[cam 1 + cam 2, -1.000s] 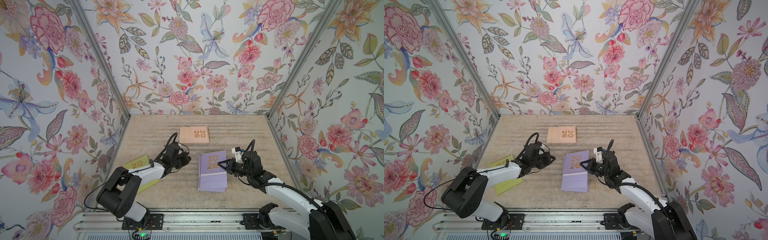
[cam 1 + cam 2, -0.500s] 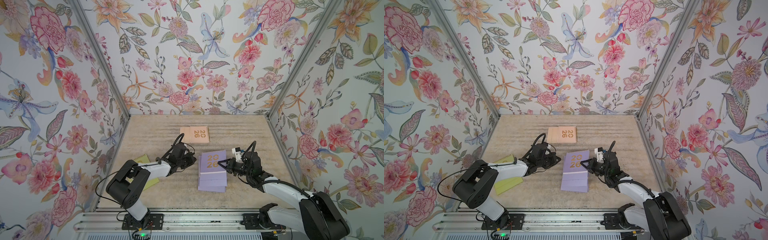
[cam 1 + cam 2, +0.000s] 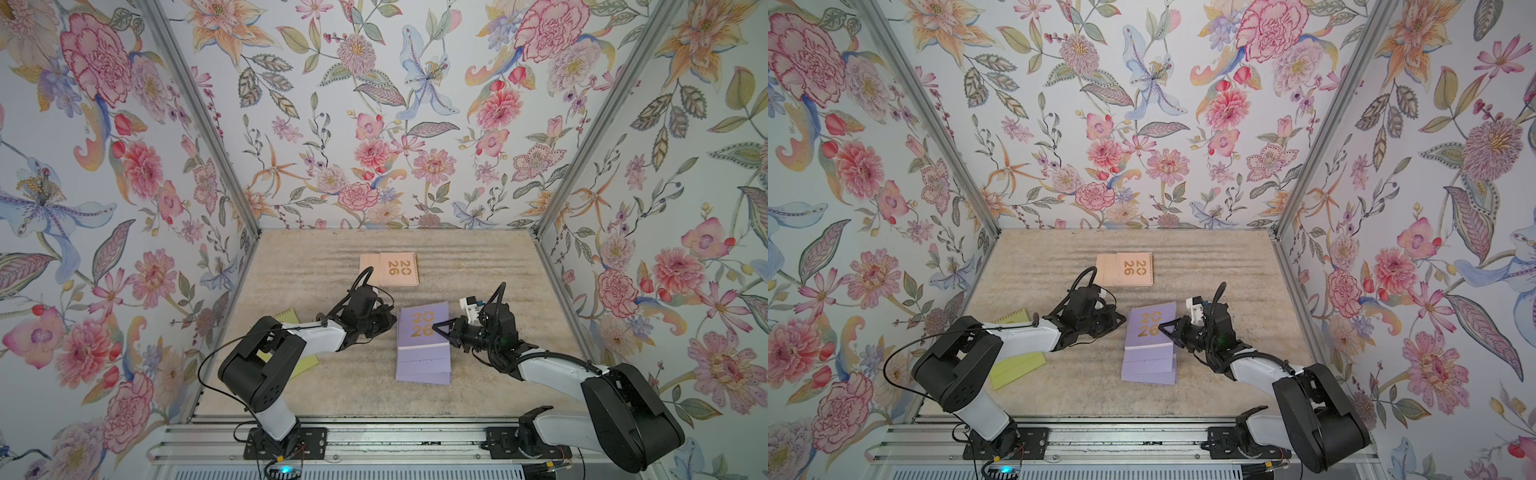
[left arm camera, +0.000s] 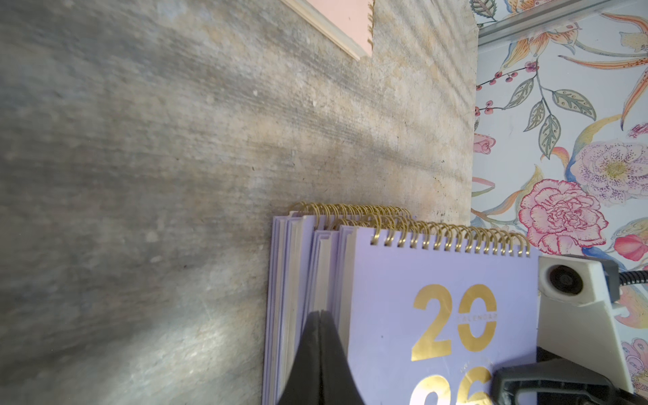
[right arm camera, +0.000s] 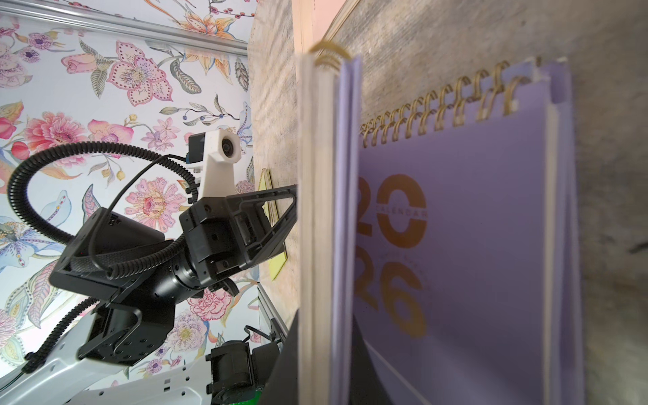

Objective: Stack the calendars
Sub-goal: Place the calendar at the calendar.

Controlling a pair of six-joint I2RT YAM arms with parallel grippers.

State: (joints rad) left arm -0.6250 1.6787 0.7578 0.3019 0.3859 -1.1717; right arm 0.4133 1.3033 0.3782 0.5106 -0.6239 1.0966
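Observation:
A staggered stack of lavender calendars lies mid-table. My right gripper is shut on the right edge of the topmost lavender calendar, which shows edge-on between the fingers just above another "2026" cover. My left gripper is shut and empty, its tips touching the stack's left side. A peach calendar lies further back. A yellow-green calendar lies at the left, partly under the left arm.
Floral walls close in the table on three sides, and a metal rail runs along the front. The left arm reaches low across the table towards the stack.
My left gripper has edged slightly right, from near the stack up to its left edge. The right gripper has stayed at the top lavender calendar's right edge.

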